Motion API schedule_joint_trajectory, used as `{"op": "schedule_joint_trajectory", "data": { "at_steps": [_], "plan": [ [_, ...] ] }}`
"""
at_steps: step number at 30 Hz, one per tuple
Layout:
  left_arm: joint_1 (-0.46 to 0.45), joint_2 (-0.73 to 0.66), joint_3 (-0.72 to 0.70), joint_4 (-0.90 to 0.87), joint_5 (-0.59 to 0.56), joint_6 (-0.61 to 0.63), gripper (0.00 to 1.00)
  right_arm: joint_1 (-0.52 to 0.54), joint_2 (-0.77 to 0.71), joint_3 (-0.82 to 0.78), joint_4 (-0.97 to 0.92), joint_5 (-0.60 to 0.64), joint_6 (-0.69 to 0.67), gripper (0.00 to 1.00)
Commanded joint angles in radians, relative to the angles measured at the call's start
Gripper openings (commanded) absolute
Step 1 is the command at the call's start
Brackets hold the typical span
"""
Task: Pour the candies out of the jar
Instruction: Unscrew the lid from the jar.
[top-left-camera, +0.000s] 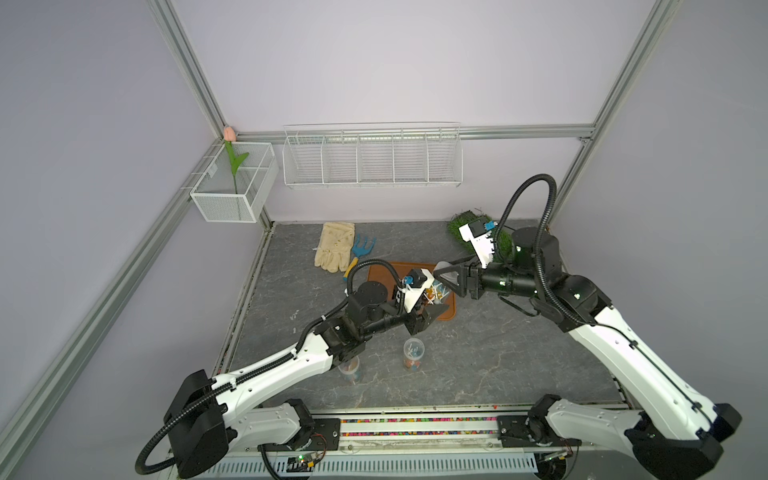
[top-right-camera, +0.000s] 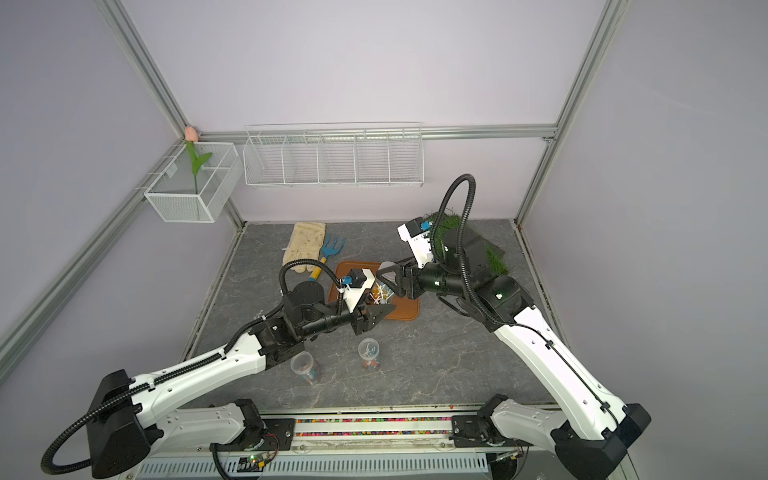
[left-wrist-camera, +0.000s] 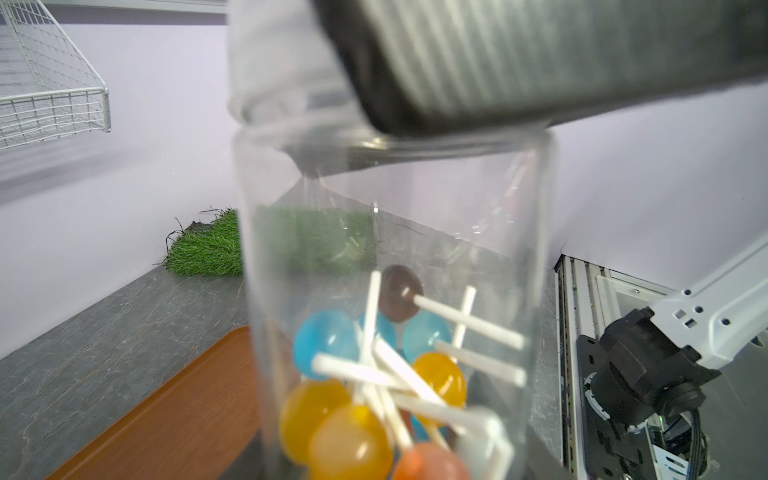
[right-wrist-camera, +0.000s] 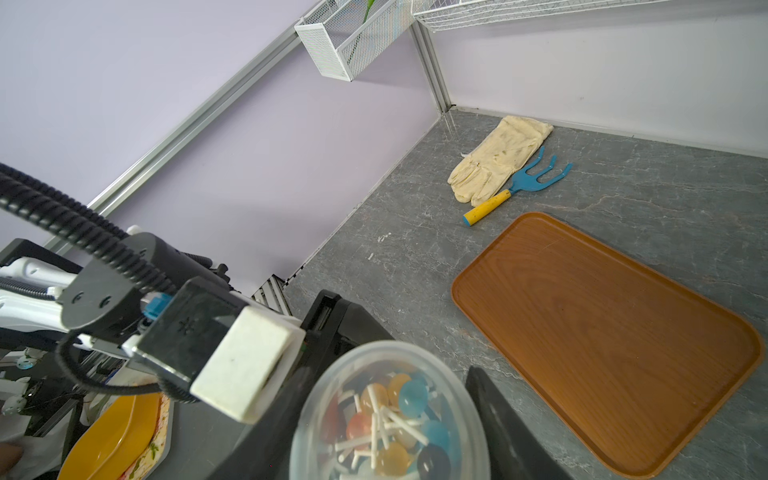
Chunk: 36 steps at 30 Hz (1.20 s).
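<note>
The left fingers (top-right-camera: 382, 311) are clamped on one clear jar (left-wrist-camera: 457, 208) low on its body and hold it upright. The right fingers (right-wrist-camera: 503, 419) stand one on each side of the jar's single see-through lid (right-wrist-camera: 365, 361). Whether they press it yet I cannot tell.

The candies (left-wrist-camera: 374, 374) are all inside this jar, heaped at the bottom with their white sticks crossing. The left wrist view shows one brown head, at least three blue, three amber and one orange-red. Others are hidden beneath.

In both top views the jar lines up with one brown tray (right-wrist-camera: 602, 332), which carries nothing. Whether the jar's base touches the tray I cannot tell.

Two more clear jars, one (top-right-camera: 369, 353) nearer the middle and one (top-right-camera: 305, 368) partly under the left arm, stand on the grey worktop (right-wrist-camera: 623, 187) near the robot. Each holds small coloured things.

Behind the tray lie one pale glove (right-wrist-camera: 498, 158) and one blue rake (right-wrist-camera: 528, 180) with a yellow handle, the two touching. One patch of grass (left-wrist-camera: 203, 245) sits at the far right corner.

Two white baskets hang on the walls, a long wire one (top-left-camera: 372, 160) and a mesh one (top-left-camera: 232, 187) holding one tulip (top-left-camera: 229, 133).
</note>
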Motion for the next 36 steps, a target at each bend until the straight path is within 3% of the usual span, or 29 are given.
{"op": "schedule_joint_trajectory", "data": {
  "at_steps": [1, 5, 9, 12, 17, 18, 21, 23, 30, 36],
  "plan": [
    [-0.011, -0.012, 0.011, 0.035, 0.017, 0.011, 0.44, -0.001, 0.005, 0.042, 0.027, -0.021, -0.048, 0.51],
    [-0.011, -0.023, 0.013, 0.028, 0.044, 0.001, 0.44, -0.029, 0.001, 0.081, 0.018, -0.142, -0.16, 0.49],
    [-0.011, -0.033, 0.021, 0.02, 0.087, -0.012, 0.44, -0.074, -0.018, 0.064, 0.081, -0.492, -0.323, 0.5],
    [-0.014, -0.032, 0.036, 0.003, 0.109, -0.012, 0.44, -0.08, -0.001, 0.095, 0.019, -0.61, -0.428, 0.5],
    [-0.017, -0.034, 0.037, 0.007, 0.108, -0.01, 0.44, -0.08, 0.033, 0.137, -0.07, -0.604, -0.472, 0.49],
    [-0.017, -0.033, 0.036, 0.007, 0.108, -0.009, 0.44, -0.081, 0.031, 0.135, -0.069, -0.595, -0.467, 0.55],
    [-0.017, -0.033, 0.035, 0.014, 0.103, -0.008, 0.44, -0.08, 0.01, 0.12, -0.042, -0.552, -0.426, 0.88],
    [-0.017, -0.036, 0.032, 0.015, 0.095, -0.006, 0.44, -0.08, -0.013, 0.103, 0.0, -0.534, -0.377, 0.95],
    [-0.019, -0.042, 0.017, 0.022, 0.077, -0.004, 0.44, -0.08, -0.073, 0.079, 0.05, -0.282, -0.13, 0.99],
    [-0.02, -0.047, 0.004, 0.025, 0.052, 0.0, 0.44, -0.051, -0.07, 0.09, -0.032, -0.163, -0.055, 0.96]
  ]
}}
